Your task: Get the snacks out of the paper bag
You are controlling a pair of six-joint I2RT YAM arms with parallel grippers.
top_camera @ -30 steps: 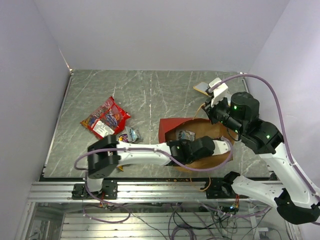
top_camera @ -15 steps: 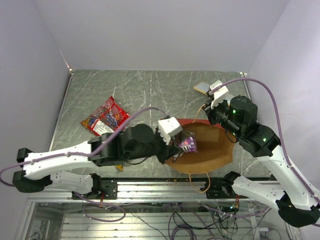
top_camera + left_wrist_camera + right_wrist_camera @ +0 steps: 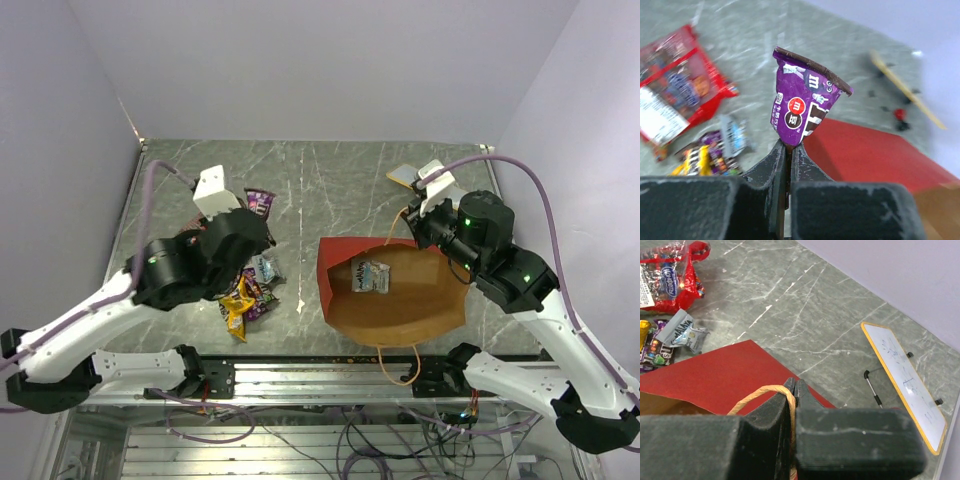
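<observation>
Left of the paper bag point(image 3: 338, 272), left tool point(image 3: 788, 148) pinches a purple packet point(image 3: 802, 105), length pointing outward; right tool point(image 3: 795, 388) clamps a handle point(image 3: 758, 392).

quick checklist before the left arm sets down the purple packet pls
1. Grip of the left gripper on the purple candy packet: ok, jaws shut on its bottom edge.
2. Hold of the right gripper on the tan loop handle of the brown paper bag: ok, pinched shut.
3. Packet out of the bag: ok, it hangs over the grey marble table, left of the bag.
4. Landing spot by the red chip bag: cannot tell, the arm hides what lies under the packet.
5. Bag emptied: not ok, a silver-blue packet lies inside.
</observation>
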